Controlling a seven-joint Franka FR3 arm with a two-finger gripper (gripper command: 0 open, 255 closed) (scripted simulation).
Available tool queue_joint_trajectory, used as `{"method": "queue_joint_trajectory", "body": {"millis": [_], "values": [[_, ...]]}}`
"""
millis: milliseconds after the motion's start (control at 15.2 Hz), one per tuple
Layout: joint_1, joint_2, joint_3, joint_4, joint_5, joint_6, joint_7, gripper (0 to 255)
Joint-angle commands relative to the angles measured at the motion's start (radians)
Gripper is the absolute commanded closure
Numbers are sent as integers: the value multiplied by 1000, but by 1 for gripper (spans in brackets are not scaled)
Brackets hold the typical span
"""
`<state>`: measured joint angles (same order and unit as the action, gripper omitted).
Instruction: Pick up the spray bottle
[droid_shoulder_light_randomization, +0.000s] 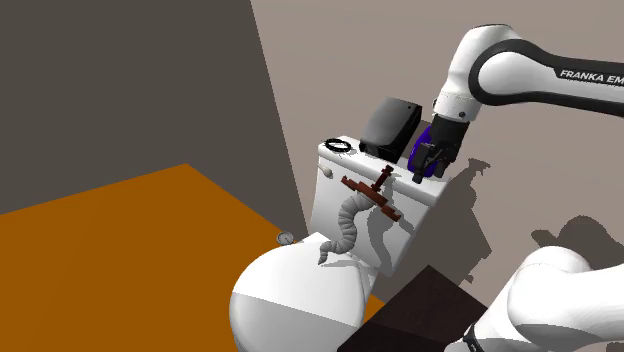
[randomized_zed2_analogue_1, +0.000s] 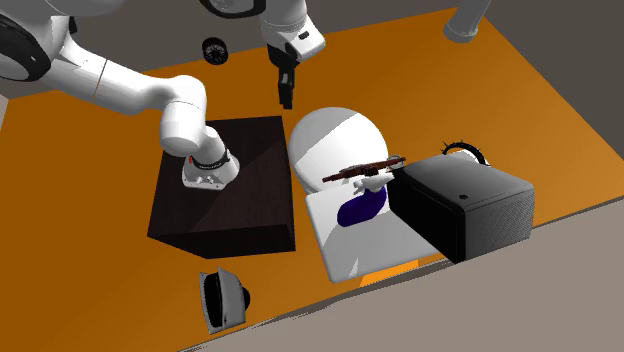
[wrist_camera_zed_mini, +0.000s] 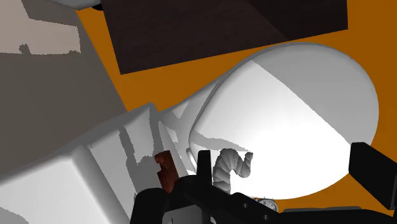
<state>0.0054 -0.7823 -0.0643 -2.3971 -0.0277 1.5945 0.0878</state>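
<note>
gripper (randomized_zed2_analogue_1: 285, 98) with fingers spread apart, clasping nothing, poised above the white toilet bowl (randomized_zed2_analogue_1: 335, 140). dark blue spray bottle (randomized_zed2_analogue_1: 358, 210) lies on the tank lid (randomized_zed2_analogue_1: 345, 252), just left of the black box (randomized_zed2_analogue_1: 470, 215) in the second exterior view, beside a brown cross-shaped object (randomized_zed2_analogue_1: 365, 168), well apart from the gripper.

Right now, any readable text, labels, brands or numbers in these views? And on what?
"FRANKA EM": white letters on the dark band of the arm, cut off at the shoulder view's right edge.
No other text can be read. The black box, the blue spray bottle and the white tank carry no visible markings.
</note>
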Motion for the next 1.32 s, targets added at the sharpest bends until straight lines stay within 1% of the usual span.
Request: {"method": "queue_joint_trajectory", "body": {"millis": [0,396,726,990,1254], "values": [[0,0,0,0,0,0,0,0],[-22,-4,-161,-7,-94,99,-224,0],[-19,41,-304,31,-142,190,-412,0],[4,105,-426,91,-150,261,-566,0],[54,188,-558,176,-126,321,-726,0]]}}
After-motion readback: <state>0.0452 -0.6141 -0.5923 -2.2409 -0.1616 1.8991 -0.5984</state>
